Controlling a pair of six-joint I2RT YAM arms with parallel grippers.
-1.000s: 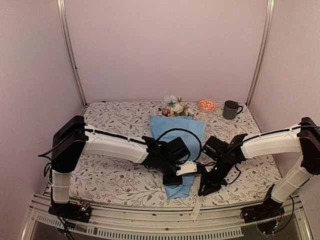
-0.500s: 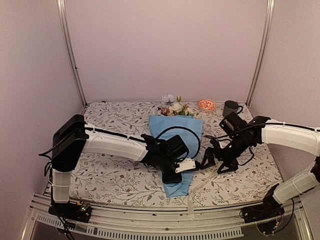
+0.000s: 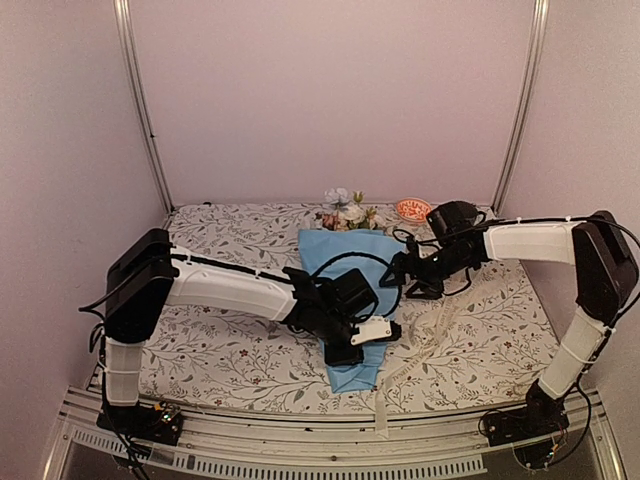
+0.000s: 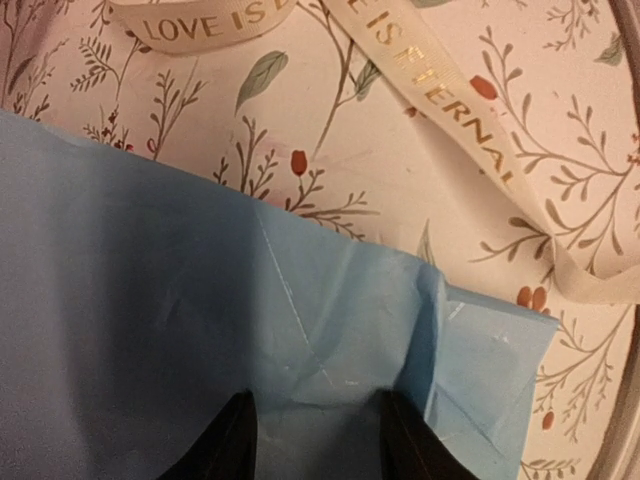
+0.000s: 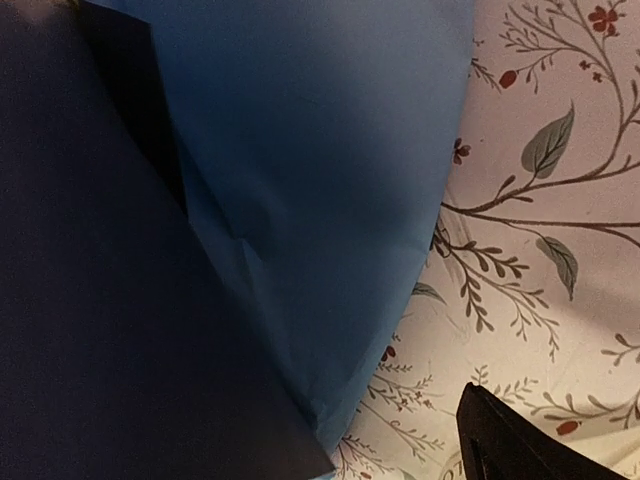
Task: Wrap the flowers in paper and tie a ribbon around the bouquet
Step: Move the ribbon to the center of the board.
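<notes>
**A:** How does the bouquet [image 3: 345,258] look?

**B:** It's a long cone of light-blue paper [image 4: 150,340], creased near its tip, lying flat mid-table on the leaf-printed tablecloth [image 3: 220,350]. White, pink and yellow flowers [image 3: 345,214] poke out of the wide mouth. The right wrist view shows a navy face beside the light blue.

**A:** Which way does it lie?

**B:** Its long axis runs far to near, blooms toward the back wall, narrow tip toward the arms.

**A:** Any writing?

**B:** The cream ribbon [image 4: 450,100], loose on the cloth just right of the tip, reads "LOVE IS" and "IS ETERNAL" in gold.

**A:** And the claws?

**B:** The left gripper [image 4: 318,445] has its tips down on the cone's narrow part, fingers partly apart. I cannot tell whether it pinches. The right gripper [image 3: 402,275] hovers at the cone's right edge, spread wide and holding nothing.
</notes>
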